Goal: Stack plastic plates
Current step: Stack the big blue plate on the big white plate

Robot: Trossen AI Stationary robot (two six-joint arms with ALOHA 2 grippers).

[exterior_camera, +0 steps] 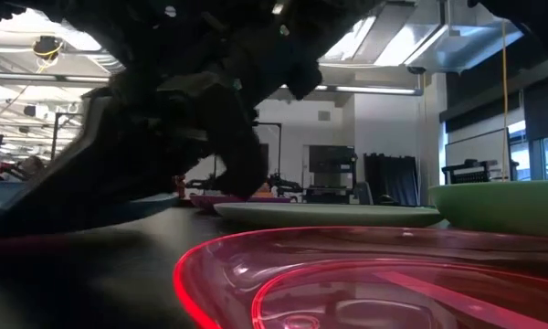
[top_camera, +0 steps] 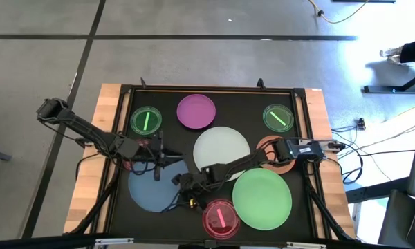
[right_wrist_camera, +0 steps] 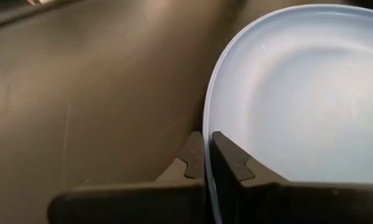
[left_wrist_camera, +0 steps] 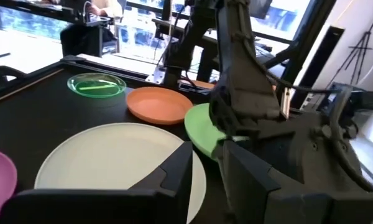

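The large blue plate [top_camera: 151,192] lies at the near left of the black mat. My right gripper [top_camera: 182,181] has reached across from the right and is shut on its right edge [right_wrist_camera: 206,134]. My left gripper [top_camera: 157,164] hovers open over the blue plate's far edge, its fingers [left_wrist_camera: 174,174] pointing toward the white plate [left_wrist_camera: 105,155]. The white plate [top_camera: 221,147] lies mid-table and the large green plate [top_camera: 263,199] near right. The purple plate [top_camera: 196,111] is at the far side. The orange plate [top_camera: 266,149] lies partly under my right arm. My right gripper pinches the blue plate's rim [right_wrist_camera: 206,143] between its two fingers, one finger [right_wrist_camera: 233,162] over the plate's inner face and the other [right_wrist_camera: 189,158] on the outside. The fingers come from the table's right, slanting down. Whether the plate is raised off the mat does not show.
Small translucent green plates sit far left [top_camera: 146,121] and far right [top_camera: 278,117]. A small pink-red plate [top_camera: 220,218] lies at the near edge, close to my right gripper. A raised frame [top_camera: 207,88] borders the mat. Both arms crowd the blue plate.
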